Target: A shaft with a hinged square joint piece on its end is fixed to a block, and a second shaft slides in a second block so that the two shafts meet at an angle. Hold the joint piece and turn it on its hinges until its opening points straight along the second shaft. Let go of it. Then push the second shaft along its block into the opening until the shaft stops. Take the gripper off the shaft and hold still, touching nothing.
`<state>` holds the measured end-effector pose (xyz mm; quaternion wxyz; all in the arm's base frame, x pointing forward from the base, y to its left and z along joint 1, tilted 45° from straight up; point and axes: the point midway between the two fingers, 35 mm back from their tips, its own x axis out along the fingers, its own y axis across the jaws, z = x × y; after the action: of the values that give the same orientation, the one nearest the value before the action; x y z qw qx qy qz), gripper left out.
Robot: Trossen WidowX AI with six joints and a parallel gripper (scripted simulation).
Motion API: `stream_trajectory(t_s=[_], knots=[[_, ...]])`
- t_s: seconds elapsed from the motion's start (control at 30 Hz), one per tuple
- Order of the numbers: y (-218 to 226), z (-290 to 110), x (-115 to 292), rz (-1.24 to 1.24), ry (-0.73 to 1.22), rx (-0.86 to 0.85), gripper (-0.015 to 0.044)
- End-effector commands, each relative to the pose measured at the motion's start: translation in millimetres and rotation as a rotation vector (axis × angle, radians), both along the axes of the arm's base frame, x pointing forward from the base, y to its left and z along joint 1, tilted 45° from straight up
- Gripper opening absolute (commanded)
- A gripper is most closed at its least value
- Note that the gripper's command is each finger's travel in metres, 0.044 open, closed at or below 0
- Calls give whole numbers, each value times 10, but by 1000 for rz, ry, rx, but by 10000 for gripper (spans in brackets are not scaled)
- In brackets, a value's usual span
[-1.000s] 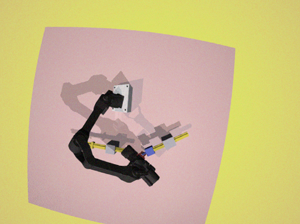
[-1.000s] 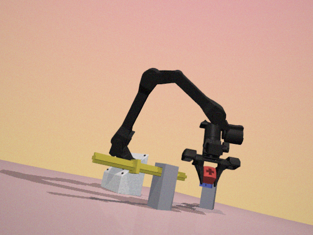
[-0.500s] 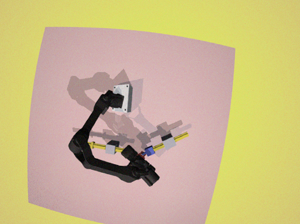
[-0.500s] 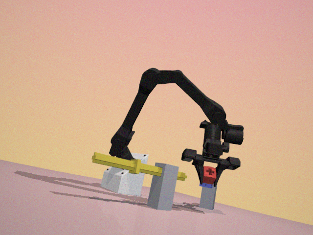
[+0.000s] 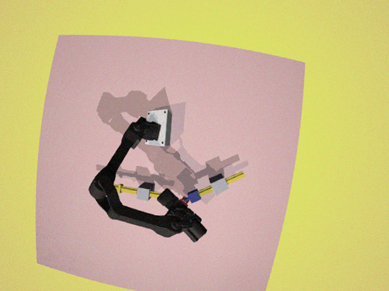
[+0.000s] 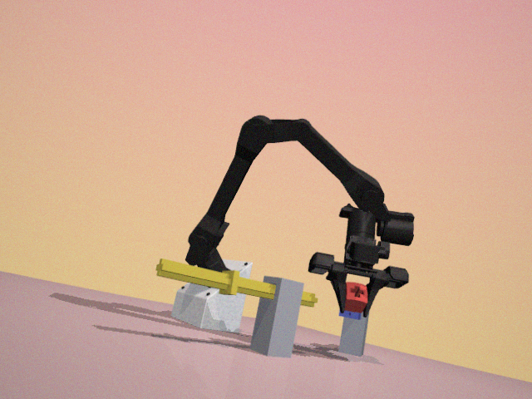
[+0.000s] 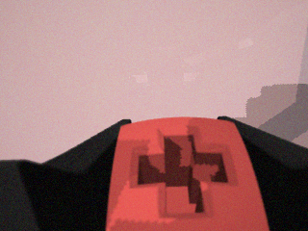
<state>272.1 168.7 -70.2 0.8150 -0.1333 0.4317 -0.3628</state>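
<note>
My gripper (image 6: 353, 310) (image 7: 173, 126) is shut on the red square joint piece (image 6: 356, 297) (image 7: 188, 192) (image 5: 182, 201); a black finger stands on each side of it. The joint's cross-shaped opening (image 7: 180, 168) faces the wrist camera. A blue hinge part (image 5: 193, 195) (image 6: 350, 315) joins it to the fixed yellow shaft (image 5: 232, 178), which runs through a grey block (image 5: 219, 186) (image 6: 354, 335). The second yellow shaft (image 5: 126, 189) (image 6: 206, 277) lies in another grey block (image 5: 143, 192) (image 6: 277, 317); its tip (image 6: 311, 299) stands short of the joint.
The arm's white base block (image 5: 159, 127) (image 6: 212, 300) stands behind the shafts on the pink table (image 5: 225, 107) (image 6: 86, 365). The arm's elbow (image 5: 101, 189) hangs over the second shaft's far end.
</note>
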Motion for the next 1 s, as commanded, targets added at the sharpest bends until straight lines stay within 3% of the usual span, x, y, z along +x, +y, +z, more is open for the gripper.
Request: stream_trajectory(t_s=[0.0, 0.43, 0.63, 0.97], knots=[[-2, 3, 7, 4, -2, -3, 182], [0, 0, 0, 0, 0, 0, 147], [0, 0, 0, 0, 0, 0, 0], [-38, 9, -3, -78, -21, 39, 0]])
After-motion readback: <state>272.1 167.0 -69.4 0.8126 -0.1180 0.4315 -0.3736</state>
